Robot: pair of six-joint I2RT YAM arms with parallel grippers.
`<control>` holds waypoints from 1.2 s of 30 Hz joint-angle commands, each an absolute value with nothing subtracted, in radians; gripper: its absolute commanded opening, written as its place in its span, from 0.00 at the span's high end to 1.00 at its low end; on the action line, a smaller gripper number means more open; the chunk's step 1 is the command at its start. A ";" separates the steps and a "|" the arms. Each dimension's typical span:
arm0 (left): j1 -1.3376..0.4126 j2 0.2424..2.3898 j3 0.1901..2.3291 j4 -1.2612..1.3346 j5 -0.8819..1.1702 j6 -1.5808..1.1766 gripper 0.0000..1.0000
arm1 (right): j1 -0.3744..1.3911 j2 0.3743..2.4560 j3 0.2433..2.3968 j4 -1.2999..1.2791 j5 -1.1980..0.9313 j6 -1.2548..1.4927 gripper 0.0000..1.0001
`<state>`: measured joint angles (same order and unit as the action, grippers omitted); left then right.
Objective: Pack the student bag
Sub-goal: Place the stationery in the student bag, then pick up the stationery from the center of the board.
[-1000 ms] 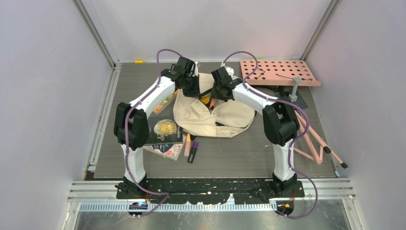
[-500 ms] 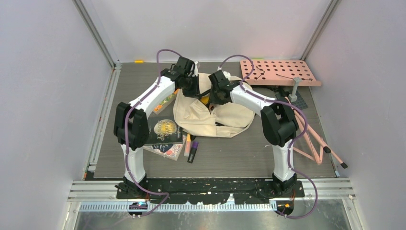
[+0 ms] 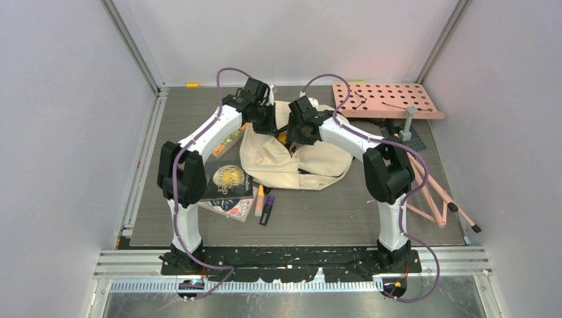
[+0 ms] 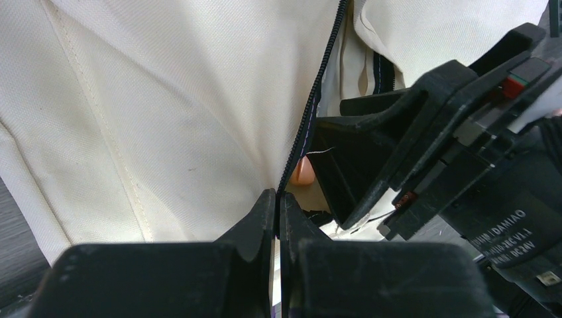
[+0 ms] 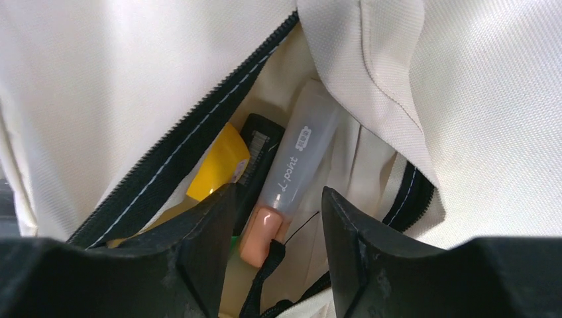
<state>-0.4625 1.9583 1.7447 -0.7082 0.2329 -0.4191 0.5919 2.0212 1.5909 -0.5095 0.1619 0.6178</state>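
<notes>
Now the student bag [image 4: 166, 99] is pinched open by the left gripper [image 4: 277, 213]. The right gripper [image 5: 278, 205] is spread over a pen [image 5: 298, 152] inside the bag; grasping it is needed next.

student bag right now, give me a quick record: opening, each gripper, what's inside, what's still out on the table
bag: student bag, lying on the table, zipper open
left gripper: left gripper shut, pinching the bag's zipper edge
right gripper: right gripper open at the opening, jaws either side of the pen
inside: translucent pen with peach cap, yellow item
outside: books and markers beside the bag
</notes>
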 commanded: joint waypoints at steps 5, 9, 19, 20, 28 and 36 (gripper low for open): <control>-0.451 1.926 1.798 -0.725 0.243 -0.415 1.00 | 0.612 1.874 1.633 -0.540 0.218 0.606 0.43; -0.451 1.930 1.813 -0.741 0.218 -0.395 1.00 | 0.674 1.780 1.610 -0.568 0.295 0.646 0.43; -0.420 1.935 1.848 -0.745 0.203 -0.375 1.00 | 0.912 1.732 1.514 -0.598 0.369 0.858 0.45; -0.417 1.936 1.853 -0.746 0.201 -0.374 1.00 | 0.925 1.740 1.502 -0.597 0.356 0.869 0.46; -0.403 1.931 1.845 -0.734 0.209 -0.374 1.00 | 1.033 1.815 1.396 -0.561 0.366 0.905 0.48; -0.404 1.914 1.816 -0.723 0.210 -0.373 1.00 | 1.040 1.882 1.362 -0.571 0.343 0.931 0.49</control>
